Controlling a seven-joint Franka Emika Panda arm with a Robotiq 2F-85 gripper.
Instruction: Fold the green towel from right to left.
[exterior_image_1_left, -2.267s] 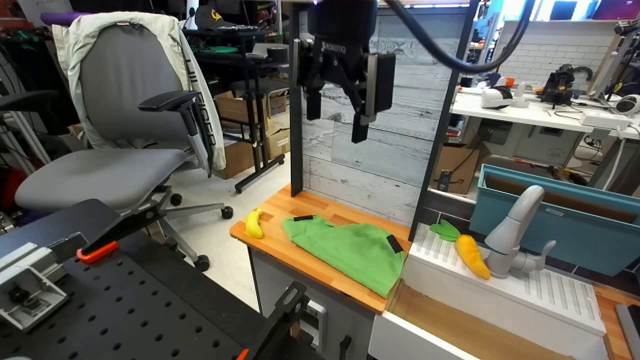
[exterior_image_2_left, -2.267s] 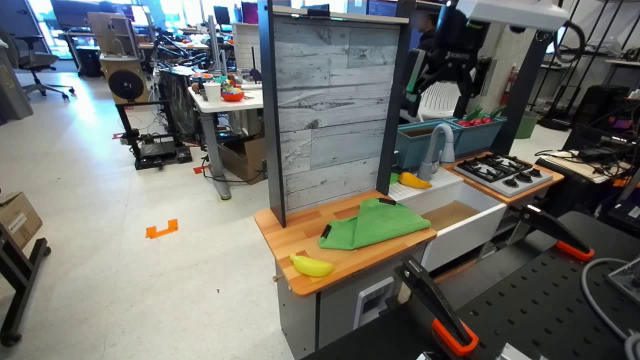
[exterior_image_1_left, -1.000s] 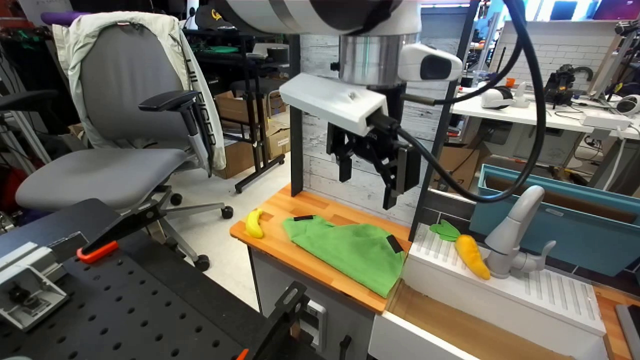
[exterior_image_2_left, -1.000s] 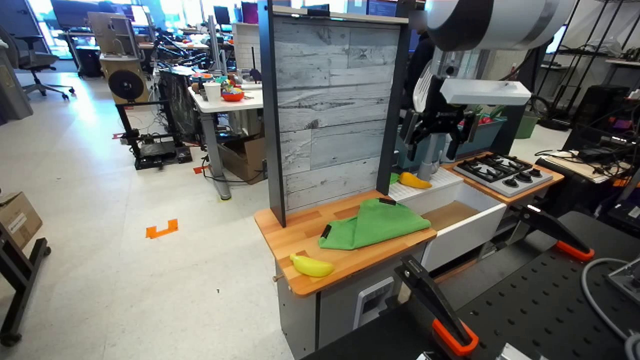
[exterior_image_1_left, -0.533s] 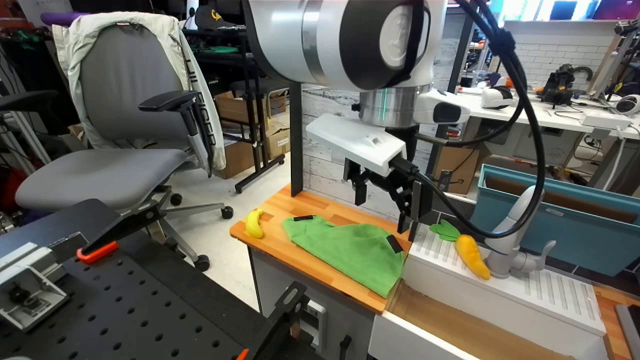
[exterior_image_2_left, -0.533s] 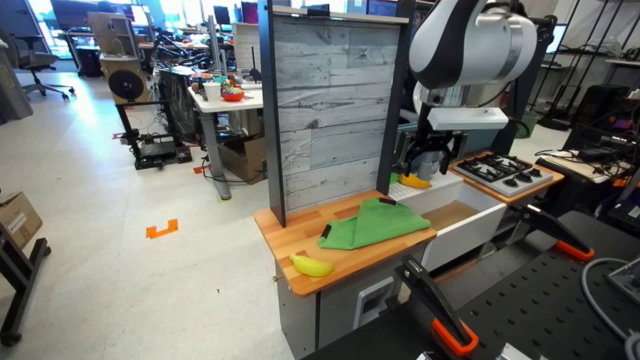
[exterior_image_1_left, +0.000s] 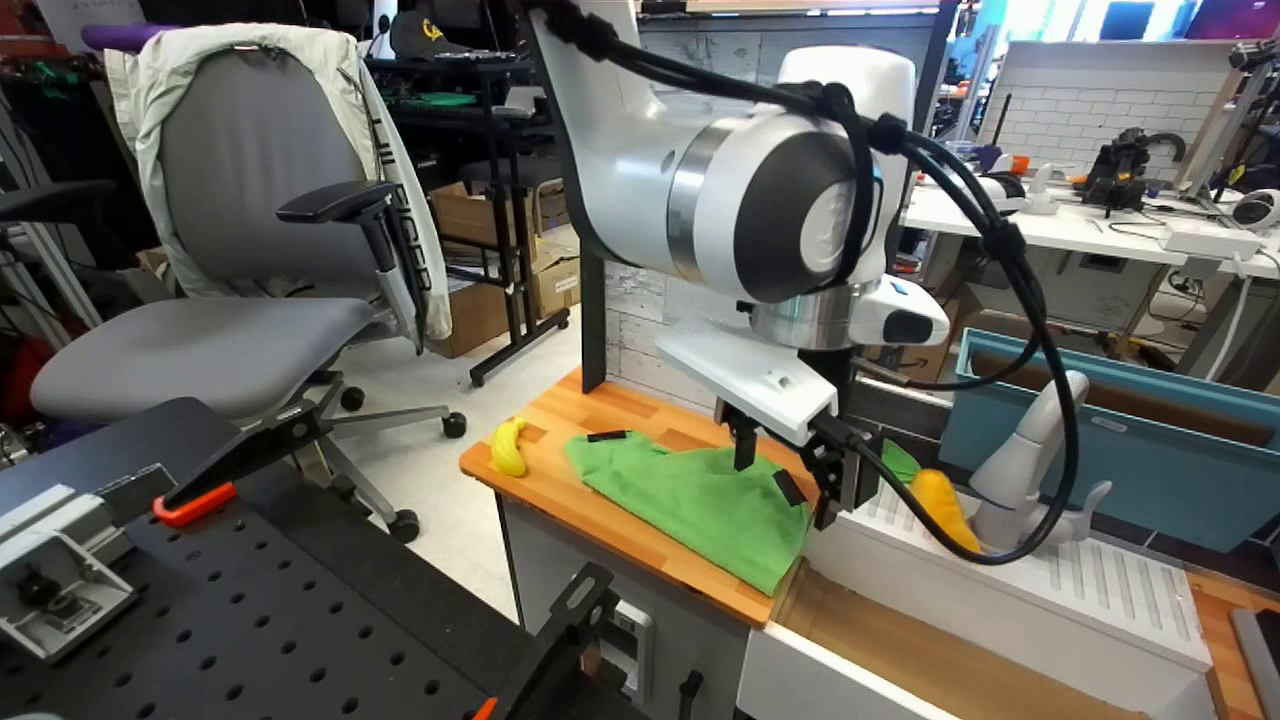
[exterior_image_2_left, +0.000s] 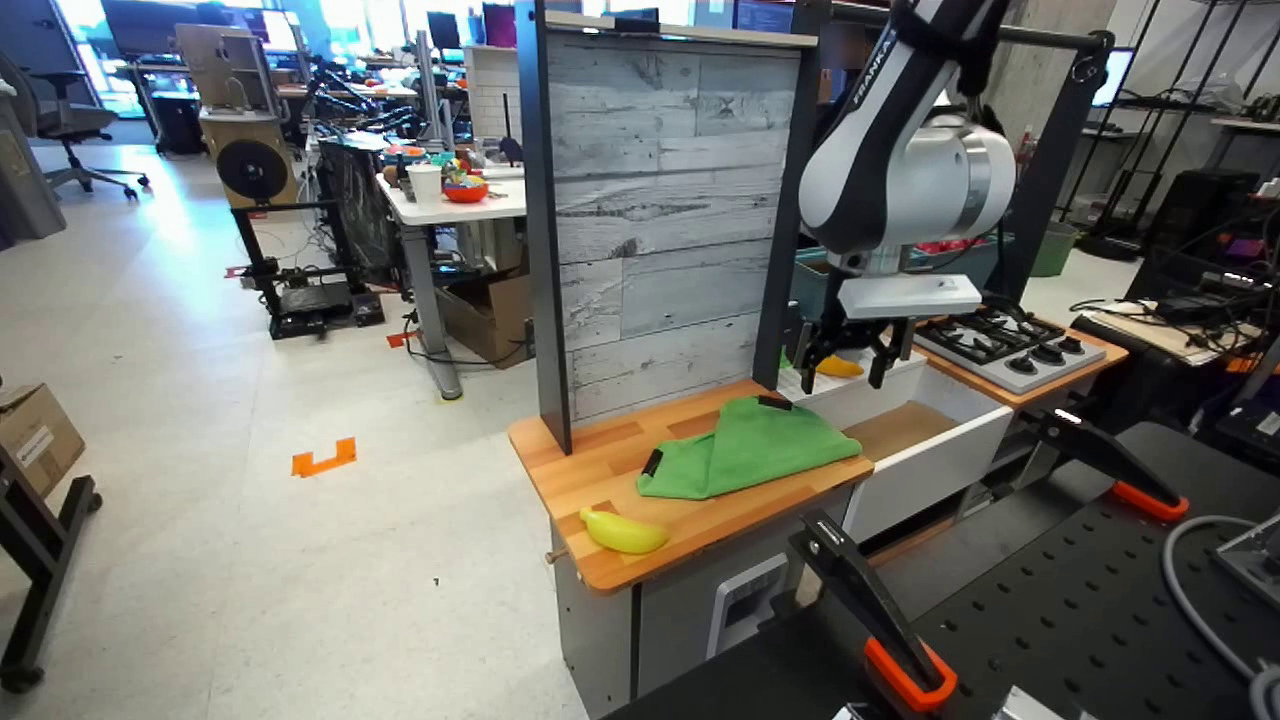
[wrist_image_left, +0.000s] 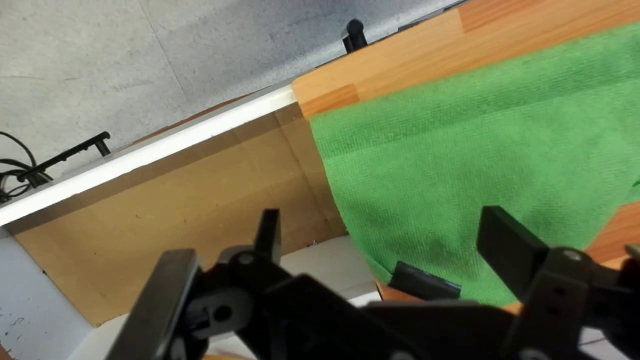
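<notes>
Hanging from the arm (exterior_image_1_left: 740, 195), jaws spread wide, near the green towel (exterior_image_2_left: 770, 450). Towel lies on the wooden worktop (exterior_image_2_left: 590, 475), one part lapped over another, one edge along the basin (exterior_image_2_left: 930, 475). Wrist view: one jaw shows against the towel beside a black patch (wrist_image_left: 424, 281), the other against the basin floor. Hard to tell from these angles how near the towel they hang. Yellow banana (exterior_image_2_left: 625, 532) sits near the worktop's outer corner, apart from the towel.
</notes>
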